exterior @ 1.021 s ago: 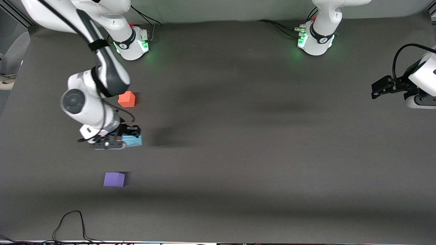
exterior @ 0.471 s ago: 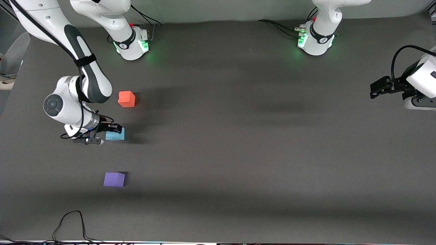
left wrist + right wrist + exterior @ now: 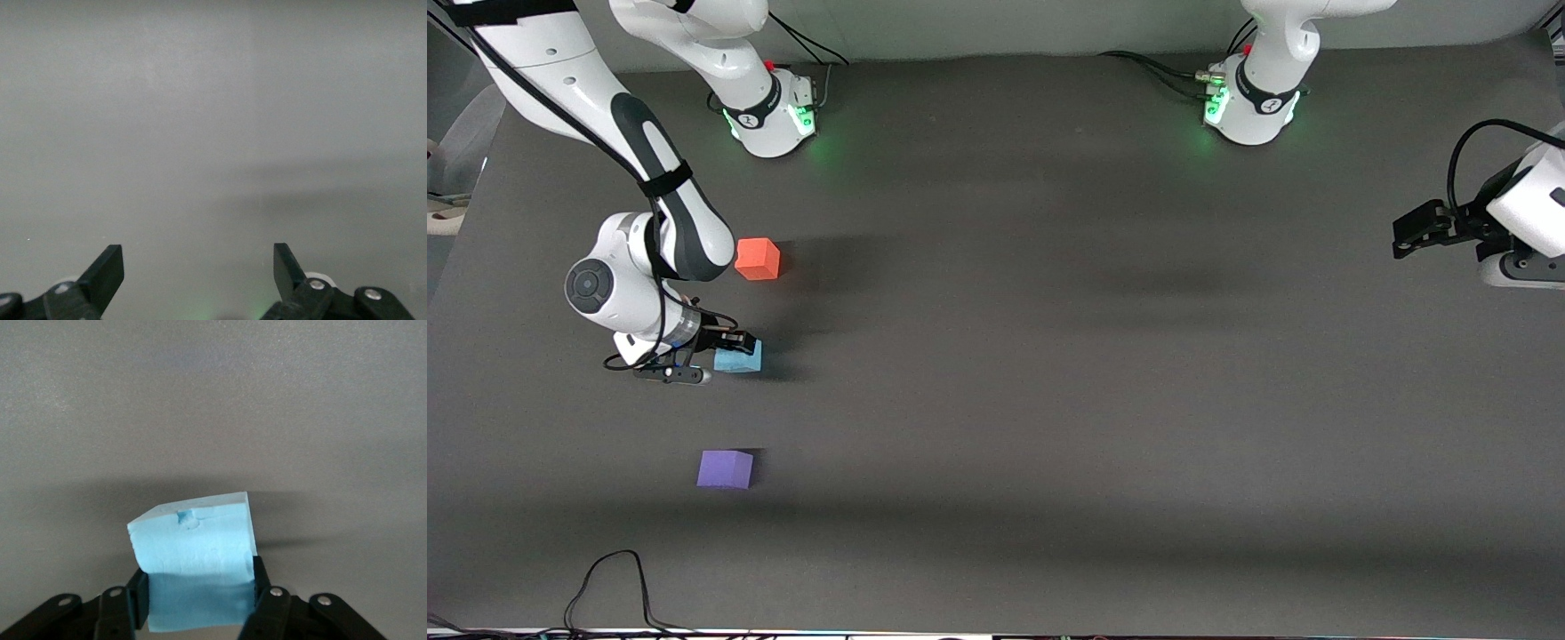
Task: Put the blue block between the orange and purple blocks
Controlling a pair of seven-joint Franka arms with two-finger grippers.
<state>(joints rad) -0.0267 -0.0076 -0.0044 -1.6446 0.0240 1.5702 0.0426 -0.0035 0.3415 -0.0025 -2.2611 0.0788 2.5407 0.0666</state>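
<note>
The light blue block [image 3: 740, 359] is gripped between the fingers of my right gripper [image 3: 732, 352], low over the table in the stretch between the orange block [image 3: 758, 259] and the purple block [image 3: 725, 468]. I cannot tell whether it touches the table. In the right wrist view the blue block [image 3: 193, 547] sits squeezed in my right gripper [image 3: 197, 587], with a small dent on its top edge. My left gripper [image 3: 1412, 231] waits at the left arm's end of the table, open and empty, as the left wrist view [image 3: 198, 263] shows.
A black cable [image 3: 609, 582] loops on the table's edge nearest the front camera, at the right arm's end. The two arm bases [image 3: 769, 111] [image 3: 1249, 102] stand along the table's edge farthest from the front camera.
My right gripper carried the blue block toward the right arm's end of the table, then came back slightly. The orange and purple blocks have not moved. The left arm barely moved.
</note>
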